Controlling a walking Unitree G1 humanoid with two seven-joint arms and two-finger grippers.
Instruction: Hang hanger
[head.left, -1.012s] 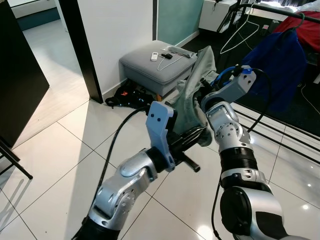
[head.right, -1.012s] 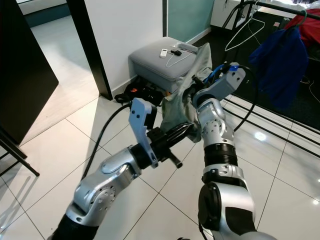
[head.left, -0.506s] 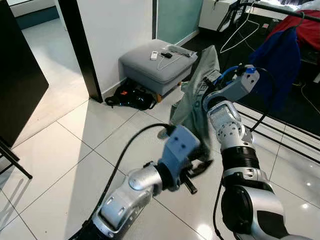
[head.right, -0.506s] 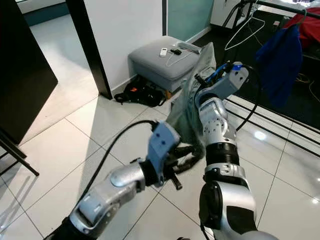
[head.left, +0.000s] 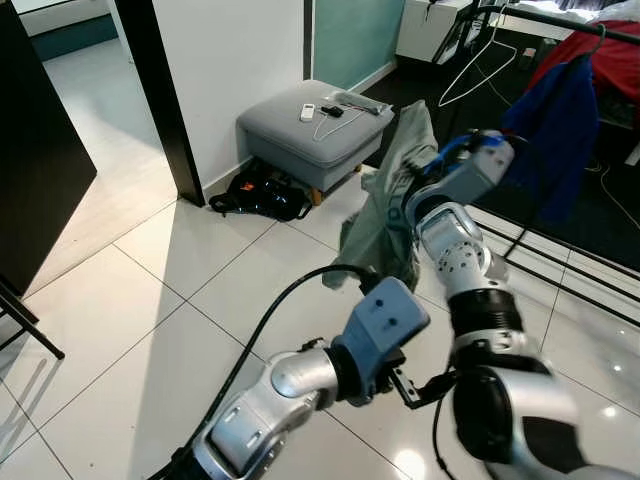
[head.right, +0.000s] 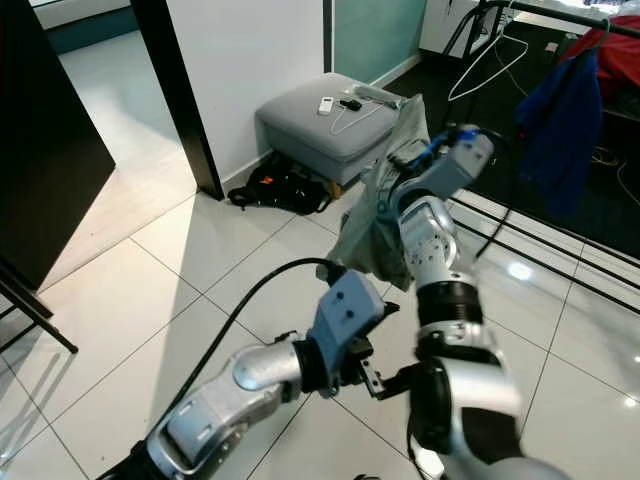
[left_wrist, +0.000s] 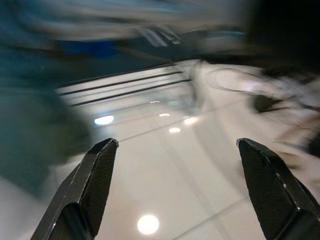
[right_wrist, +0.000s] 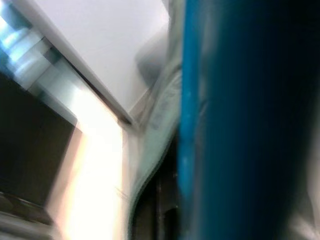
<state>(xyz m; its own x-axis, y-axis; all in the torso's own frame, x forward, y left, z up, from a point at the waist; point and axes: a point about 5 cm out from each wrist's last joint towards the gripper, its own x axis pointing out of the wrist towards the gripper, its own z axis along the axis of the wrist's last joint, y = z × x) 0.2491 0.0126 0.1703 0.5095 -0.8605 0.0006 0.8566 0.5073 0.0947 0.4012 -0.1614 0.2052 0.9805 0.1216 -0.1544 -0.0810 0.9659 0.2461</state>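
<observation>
**A:** Count time. Two silver arms are up in the head views. The left gripper (left_wrist: 177, 145) is low, over the white tiled floor (head.left: 150, 270), reaching up to the edge of the right arm in view. Its two black fingers (left_wrist: 95, 185) are spread wide with only glossy tile between them.

**B:** The right gripper (head.left: 425, 170) is raised higher and buried in one grey-green garment (head.left: 385, 225) that drapes down from it. Whether it's clamped on the cloth I can't tell. The cloth hides it, and the right wrist view is just a blur of blue and pale fabric.

**A:** And the hanger?

**B:** There's one bare white wire hanger (head.left: 475, 70), hooked on the black rail (head.left: 560, 18) at the far right, well apart from both grippers. Beside it on the rail are two hung garments, one blue (head.left: 565, 120) and one red (head.left: 612, 60). The red one is cut off by the frame edge.

**A:** Is there a hanger inside the grey-green garment?

**B:** I can't make that out, the folds cover everything.

**A:** Against the white wall there's one grey footstool (head.left: 290, 135). On top I count a white remote (head.left: 309, 112), a small dark item (head.left: 335, 111) and a grey object (head.left: 357, 102), too small to name.

**B:** One black bag (head.left: 262, 192) sits on the floor at the stool's foot, touching it. The left wrist view is smeared beyond the fingers.
</observation>
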